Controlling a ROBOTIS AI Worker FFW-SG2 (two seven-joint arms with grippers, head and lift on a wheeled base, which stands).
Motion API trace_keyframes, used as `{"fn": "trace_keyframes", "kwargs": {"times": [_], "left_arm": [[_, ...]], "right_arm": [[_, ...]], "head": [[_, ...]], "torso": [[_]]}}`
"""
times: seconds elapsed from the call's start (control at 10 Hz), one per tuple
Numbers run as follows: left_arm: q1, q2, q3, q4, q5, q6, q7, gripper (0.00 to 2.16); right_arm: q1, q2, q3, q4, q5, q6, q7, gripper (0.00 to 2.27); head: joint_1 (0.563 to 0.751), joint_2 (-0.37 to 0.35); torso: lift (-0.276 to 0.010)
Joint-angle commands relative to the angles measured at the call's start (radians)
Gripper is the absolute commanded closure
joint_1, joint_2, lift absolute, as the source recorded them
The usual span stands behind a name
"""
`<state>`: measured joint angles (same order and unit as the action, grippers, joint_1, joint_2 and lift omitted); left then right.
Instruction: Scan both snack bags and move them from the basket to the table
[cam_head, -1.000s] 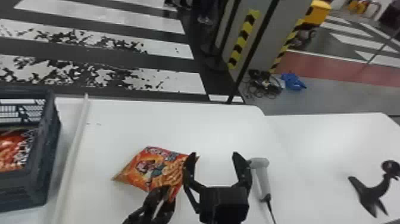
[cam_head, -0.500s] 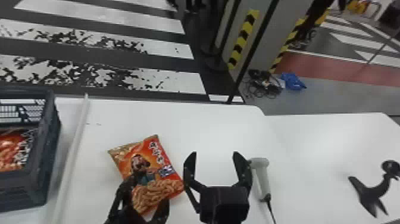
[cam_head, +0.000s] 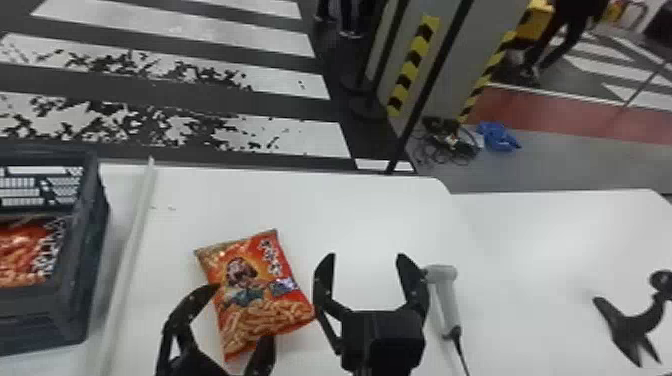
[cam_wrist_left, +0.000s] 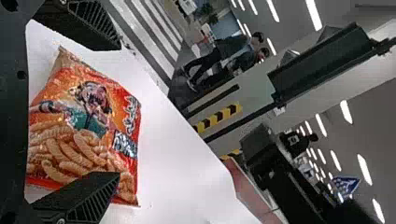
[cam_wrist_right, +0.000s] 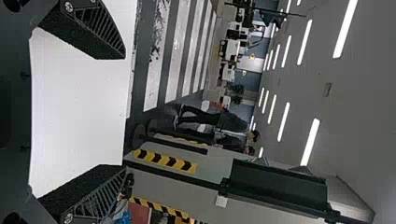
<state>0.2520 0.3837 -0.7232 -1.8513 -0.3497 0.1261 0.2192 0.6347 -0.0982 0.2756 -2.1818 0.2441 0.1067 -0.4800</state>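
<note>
Head view: on a smooth white table (cam_head: 300, 200) lies a plump, shiny orange-red snack bag (cam_head: 260, 295), printed with a figure and curled snacks. Our black left gripper (cam_head: 245, 312) is at its near part, fingers spread wide. Our black right gripper (cam_head: 366, 255) is just beside the bag, also wide and holding nothing; next to it lies a pale grey handheld scanner (cam_head: 444, 295) with a dark cable. At the left side, a dark grey plastic basket (cam_head: 30, 325) with slotted walls holds a second orange-red bag (cam_head: 22, 250). A long white strip (cam_head: 127, 260) runs between basket and first bag. Beyond, we see a dark floor with worn white stripes (cam_head: 280, 135) and a pillar with yellow-and-black tape (cam_head: 412, 65).

We judge that the first bag is at the scanning stage, though we cannot tell whether it has been scanned. If not, the next move calls for the right gripper to close on the scanner while the left steadies the bag, code exposed.

Left wrist view: the first bag lies flat, partly behind one open finger; we cannot tell if they touch.

Right wrist view: bare white tabletop spans the parted fingers, with long ceiling lights (cam_wrist_right: 310, 142) beyond.
</note>
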Motion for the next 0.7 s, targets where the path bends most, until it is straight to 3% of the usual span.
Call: {"fn": "trace_keyframes", "kwargs": {"times": [0.0,0.1,0.3,0.6], "left_arm": [[0.044,0.012,0.067,-0.048,0.054,-0.044,-0.001,0.03],[0.070,0.029,0.119,-0.075,0.077,-0.044,0.005,0.03],[0.124,0.027,0.235,-0.124,0.178,-0.041,0.005,0.04],[0.208,0.001,0.380,-0.220,0.322,-0.047,0.025,0.04]], "right_arm": [[-0.006,-0.002,-0.006,0.011,-0.003,0.000,0.000,0.08],[-0.007,-0.002,-0.009,0.016,-0.005,0.000,0.001,0.08],[-0.013,-0.002,-0.013,0.027,-0.006,0.000,0.005,0.08],[-0.020,-0.006,-0.015,0.043,-0.012,0.000,0.032,0.08]], "head": [[0.695,-0.307],[0.695,-0.284],[0.695,-0.235],[0.695,-0.141]], "torso": [[-0.098],[-0.098],[-0.098],[-0.098]]}}
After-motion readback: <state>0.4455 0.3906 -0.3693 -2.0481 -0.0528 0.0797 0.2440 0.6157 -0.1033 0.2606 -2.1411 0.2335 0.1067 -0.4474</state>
